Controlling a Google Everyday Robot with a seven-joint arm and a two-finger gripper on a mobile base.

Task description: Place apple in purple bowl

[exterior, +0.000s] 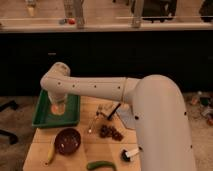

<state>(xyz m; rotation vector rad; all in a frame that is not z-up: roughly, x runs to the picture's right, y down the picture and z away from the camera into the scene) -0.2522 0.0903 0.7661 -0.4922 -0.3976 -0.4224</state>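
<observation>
The purple bowl (pixel 67 141) stands on the wooden table (pixel 80 152) at the front left, dark and glossy inside, with nothing in it. My gripper (pixel 58 102) hangs from the white arm (pixel 100 90) over the green tray (pixel 42 117), well behind the purple bowl. It is shut and hovers above an orange round shape, seemingly an orange bowl (pixel 58 109), in the tray. No apple is seen at the gripper; I cannot tell whether one is held.
A yellow banana (pixel 50 155) lies left of the purple bowl. Dark grapes (pixel 111 132) sit mid-table, a green vegetable (pixel 100 165) and a small black-and-white object (pixel 127 155) lie near the front edge. A dark counter stands behind the table.
</observation>
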